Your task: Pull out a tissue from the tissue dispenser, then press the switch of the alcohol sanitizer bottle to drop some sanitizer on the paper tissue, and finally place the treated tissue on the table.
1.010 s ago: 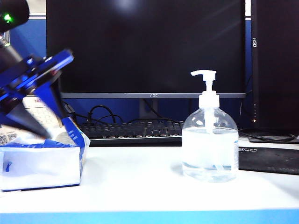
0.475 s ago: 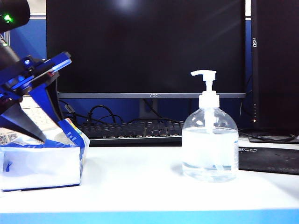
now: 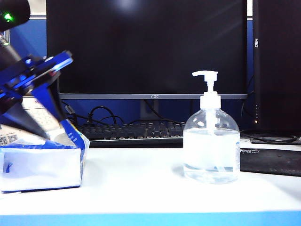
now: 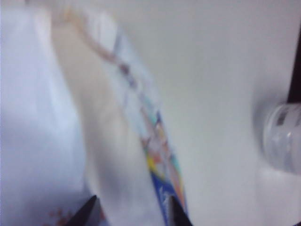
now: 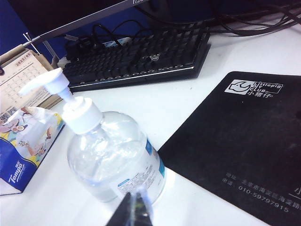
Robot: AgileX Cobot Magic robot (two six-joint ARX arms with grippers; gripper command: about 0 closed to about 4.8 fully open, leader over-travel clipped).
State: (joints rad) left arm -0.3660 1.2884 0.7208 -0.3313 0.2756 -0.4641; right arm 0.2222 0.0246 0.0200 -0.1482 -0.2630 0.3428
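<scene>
A: Far left of the exterior frame?
B: Left gripper (image 3: 56,133), blue and black, slanting down from the upper left corner. Jaws part open, nothing between them. Fingertips just over the top of the tissue dispenser (image 3: 42,165); touching or not, cannot tell.

A: And the left wrist view?
B: Blurred. Two dark fingertips (image 4: 87,213) apart, the tissue (image 4: 103,141) pale in the pack's opening under them. Not pulled out yet.

A: Dispenser itself?
B: Lower left, lying on the table (image 3: 141,188), blue and white.

A: Middle of the frame?
B: Dark monitor (image 3: 146,42) behind, black keyboard (image 3: 131,132) below it.

A: Right of centre?
B: Alcohol sanitizer bottle (image 3: 211,150), upright on the table, well apart from the dispenser. Switch (image 3: 207,75) on top, white, nozzle pointing left, untouched.

A: Far right?
B: Black mat (image 3: 270,160), just beside the bottle.

A: Right gripper (image 5: 135,212)?
B: Only in the right wrist view. Held above the table near the bottle, fingertips pressed together, clenched on nothing.
</scene>
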